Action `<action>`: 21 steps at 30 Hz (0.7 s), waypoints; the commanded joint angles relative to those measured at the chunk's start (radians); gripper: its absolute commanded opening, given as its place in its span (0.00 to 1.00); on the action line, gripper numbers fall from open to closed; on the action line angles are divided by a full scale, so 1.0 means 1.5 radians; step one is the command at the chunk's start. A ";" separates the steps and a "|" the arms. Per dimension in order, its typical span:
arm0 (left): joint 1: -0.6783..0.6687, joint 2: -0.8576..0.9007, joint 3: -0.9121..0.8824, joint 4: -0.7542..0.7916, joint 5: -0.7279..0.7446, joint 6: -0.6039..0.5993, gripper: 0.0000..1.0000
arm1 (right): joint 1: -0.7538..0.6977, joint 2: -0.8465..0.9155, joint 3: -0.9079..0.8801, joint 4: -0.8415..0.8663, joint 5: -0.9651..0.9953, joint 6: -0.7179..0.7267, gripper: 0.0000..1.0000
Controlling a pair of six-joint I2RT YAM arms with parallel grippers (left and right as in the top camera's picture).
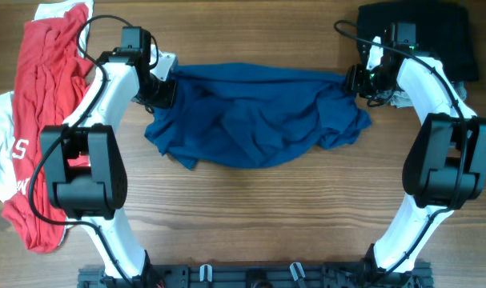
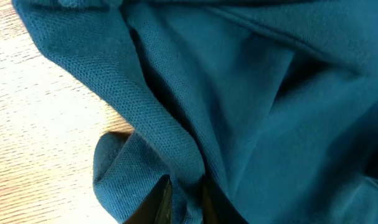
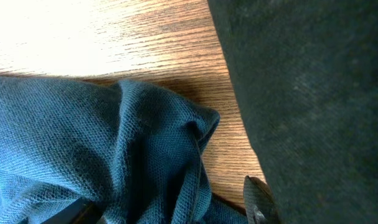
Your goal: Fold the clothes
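The dark-blue T-shirt [image 1: 255,116] lies crumpled across the middle of the table. My left gripper [image 1: 160,86] sits at the shirt's upper left corner. In the left wrist view the left gripper [image 2: 182,194] is closing on a narrow fold of the blue T-shirt [image 2: 238,106], with both dark fingers [image 2: 160,200] pressed against the cloth. My right gripper [image 1: 357,81] is at the shirt's upper right corner. In the right wrist view the right gripper [image 3: 164,210] stands open, its jaws wide astride a bunched edge of the blue T-shirt [image 3: 114,143]. Bare wood shows between the cloth and the right finger [image 3: 257,202].
A red garment [image 1: 46,88] and a white one [image 1: 1,144] lie along the table's left side. A black garment [image 1: 439,32] is at the back right, close beside the right gripper, with a bit of grey cloth [image 1: 403,99] under the right arm.
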 commanded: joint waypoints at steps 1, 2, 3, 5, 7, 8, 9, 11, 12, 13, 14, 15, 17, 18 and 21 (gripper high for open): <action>0.004 0.023 -0.006 0.004 0.023 0.004 0.18 | -0.001 0.007 0.013 -0.004 -0.006 -0.014 0.63; 0.004 0.028 -0.006 0.004 0.023 0.004 0.18 | -0.001 0.007 0.013 -0.005 -0.006 -0.014 0.63; 0.004 0.035 -0.006 0.004 0.023 0.004 0.18 | -0.001 0.007 0.013 -0.006 -0.006 -0.014 0.63; 0.004 0.045 -0.006 0.004 0.023 0.004 0.17 | -0.001 0.007 0.013 -0.006 -0.006 -0.014 0.63; 0.004 0.047 -0.006 0.004 0.022 0.004 0.11 | -0.001 0.007 0.013 -0.005 -0.006 -0.014 0.63; 0.005 0.047 -0.006 0.006 0.022 0.004 0.04 | -0.001 0.007 0.013 -0.005 -0.006 -0.014 0.63; 0.007 0.047 -0.006 0.007 0.020 0.003 0.04 | -0.001 0.007 0.013 -0.006 -0.006 -0.014 0.63; 0.012 0.046 -0.005 0.010 0.006 -0.008 0.04 | -0.001 0.007 0.013 -0.006 -0.006 -0.014 0.63; 0.016 0.045 -0.003 0.010 -0.006 -0.018 0.04 | -0.001 0.007 0.013 -0.006 -0.006 -0.014 0.63; 0.019 0.039 0.001 0.006 -0.008 -0.020 0.04 | -0.001 0.007 0.013 -0.005 -0.006 -0.014 0.63; 0.023 0.031 0.009 -0.002 -0.010 -0.020 0.04 | -0.001 0.007 0.013 -0.001 -0.006 -0.014 0.63; 0.026 0.019 0.018 -0.007 -0.020 -0.038 0.04 | -0.001 0.007 0.013 -0.001 -0.007 -0.014 0.62; 0.029 -0.006 0.034 -0.014 -0.056 -0.077 0.04 | -0.001 0.006 0.013 -0.002 -0.025 -0.017 0.57; 0.029 -0.031 0.049 -0.022 -0.102 -0.108 0.04 | -0.001 0.002 0.013 -0.001 -0.061 -0.031 0.54; 0.021 -0.102 0.084 -0.052 -0.153 -0.127 0.04 | 0.007 -0.035 0.013 0.015 -0.122 -0.058 0.53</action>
